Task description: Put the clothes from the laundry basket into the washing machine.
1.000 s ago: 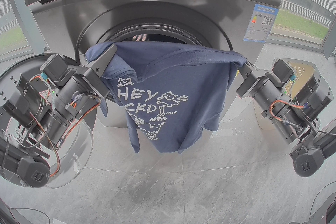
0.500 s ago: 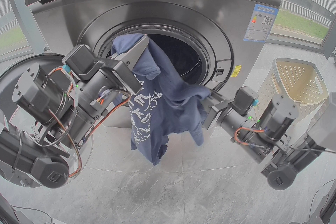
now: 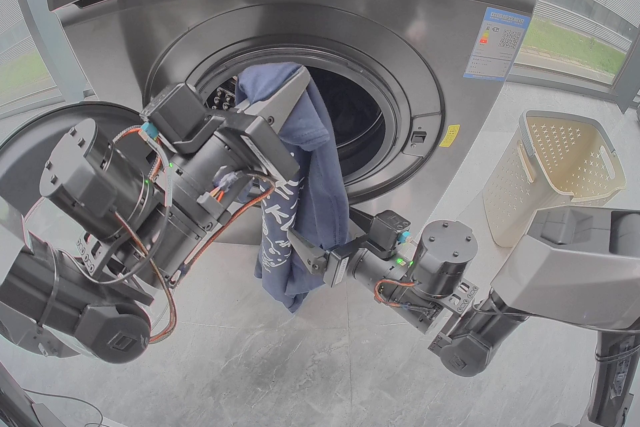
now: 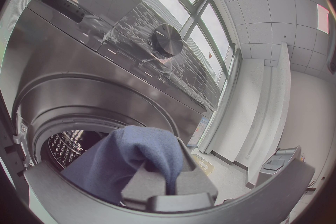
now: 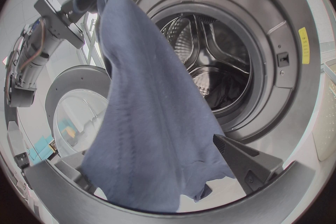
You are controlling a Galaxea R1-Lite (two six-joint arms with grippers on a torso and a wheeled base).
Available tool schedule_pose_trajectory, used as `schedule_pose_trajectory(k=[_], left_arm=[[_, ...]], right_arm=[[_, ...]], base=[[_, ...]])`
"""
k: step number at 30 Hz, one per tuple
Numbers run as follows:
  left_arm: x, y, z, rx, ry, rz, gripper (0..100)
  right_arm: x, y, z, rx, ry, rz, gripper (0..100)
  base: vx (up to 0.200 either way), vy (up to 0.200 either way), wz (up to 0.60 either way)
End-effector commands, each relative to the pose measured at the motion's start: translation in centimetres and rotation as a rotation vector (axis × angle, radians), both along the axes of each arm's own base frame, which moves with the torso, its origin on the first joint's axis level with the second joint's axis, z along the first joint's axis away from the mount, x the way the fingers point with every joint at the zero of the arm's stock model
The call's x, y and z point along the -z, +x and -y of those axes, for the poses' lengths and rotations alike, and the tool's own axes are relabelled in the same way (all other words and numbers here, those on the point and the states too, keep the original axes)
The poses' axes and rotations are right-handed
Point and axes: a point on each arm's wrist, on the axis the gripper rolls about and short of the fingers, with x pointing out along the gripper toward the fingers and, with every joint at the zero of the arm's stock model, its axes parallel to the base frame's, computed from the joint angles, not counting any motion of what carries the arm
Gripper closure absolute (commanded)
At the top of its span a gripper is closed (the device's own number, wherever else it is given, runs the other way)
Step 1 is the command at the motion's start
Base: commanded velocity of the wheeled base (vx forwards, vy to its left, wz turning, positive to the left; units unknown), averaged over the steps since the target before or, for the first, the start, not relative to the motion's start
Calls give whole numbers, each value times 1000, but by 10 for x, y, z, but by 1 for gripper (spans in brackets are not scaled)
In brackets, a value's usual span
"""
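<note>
T-shirt (image 3: 319, 181): L jaws pinching top, R jaws spread at its 6 o'clock; hem outside washing machine (image 3: 400, 28), may slip to floor (image 3: 267, 368).

Floor (image 3: 280, 355): large grey tiles with a marbled pattern and thin joints. Standing on it at the back is the washing machine (image 3: 427, 41), front-loading, dark metal. To the machine's right, just beside its lower corner, a cream perforated laundry basket (image 3: 508, 195) sits on the tiles, tilted, its opening turned up and forward. A thin dark cable (image 3: 60, 400) lies on the floor at the near left edge.
</note>
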Motion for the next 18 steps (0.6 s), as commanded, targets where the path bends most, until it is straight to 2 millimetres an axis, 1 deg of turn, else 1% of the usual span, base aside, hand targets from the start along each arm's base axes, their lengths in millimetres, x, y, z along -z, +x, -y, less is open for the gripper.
schedule_pose_trajectory(k=[1, 6, 10, 14, 18], left_arm=[[6, -6, 3, 19, 15, -18, 100], [10, -5, 5, 18, 24, -28, 100], [9, -4, 8, 24, 21, -25, 100], [3, -2, 9, 3, -3, -11, 100], [-3, -1, 9, -10, -21, 4, 100]], right_arm=[[17, 10, -11, -6, -11, -7, 0], [18, 15, -17, -7, -2, 11, 0], [27, 22, -23, -6, -3, 12, 0], [41, 29, -30, 2, -6, 5, 0], [47, 41, -34, 17, 5, 16, 0]], base=[[0, 0, 0], [0, 0, 0], [0, 0, 0], [0, 0, 0], [0, 0, 0]])
